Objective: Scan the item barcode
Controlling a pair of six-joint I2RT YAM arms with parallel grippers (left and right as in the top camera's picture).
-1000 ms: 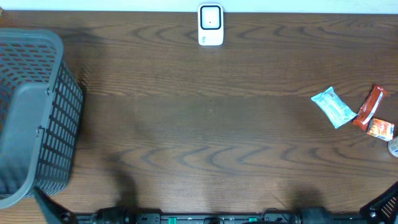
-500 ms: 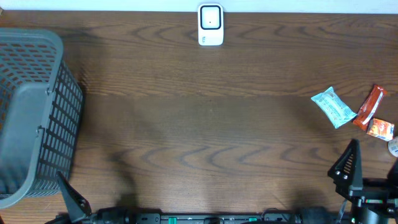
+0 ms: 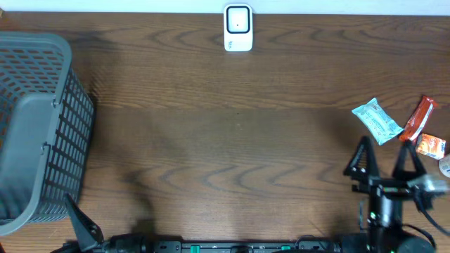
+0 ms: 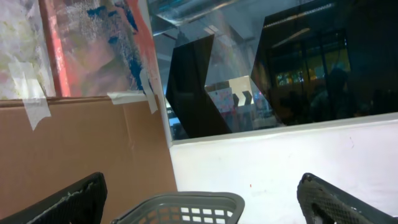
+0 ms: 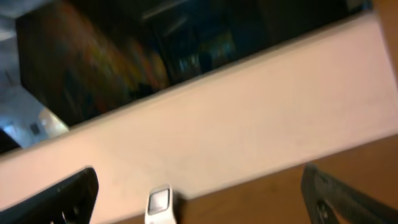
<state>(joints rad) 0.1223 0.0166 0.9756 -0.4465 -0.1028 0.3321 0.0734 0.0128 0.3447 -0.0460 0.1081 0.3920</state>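
The white barcode scanner (image 3: 238, 28) stands at the table's far edge, and shows small and blurred in the right wrist view as the scanner (image 5: 160, 204). Three small packets lie at the right: a light blue one (image 3: 377, 121), a red one (image 3: 417, 119) and an orange one (image 3: 430, 145). My right gripper (image 3: 384, 159) is open just in front of them, touching none, and its jaws (image 5: 199, 171) are empty. My left gripper (image 3: 81, 225) pokes in at the bottom left beside the basket. It is open (image 4: 202, 180) with nothing between its fingers.
A large grey mesh basket (image 3: 42, 126) fills the left end of the table; its rim (image 4: 186, 202) shows in the left wrist view. A pale object (image 3: 445, 166) is cut off by the right edge. The arms' bases line the front edge.
My right arm has swung up and left from the bottom right corner toward the packets, still open. The left gripper's finger shifted a little up and right in view by the basket, then held still.
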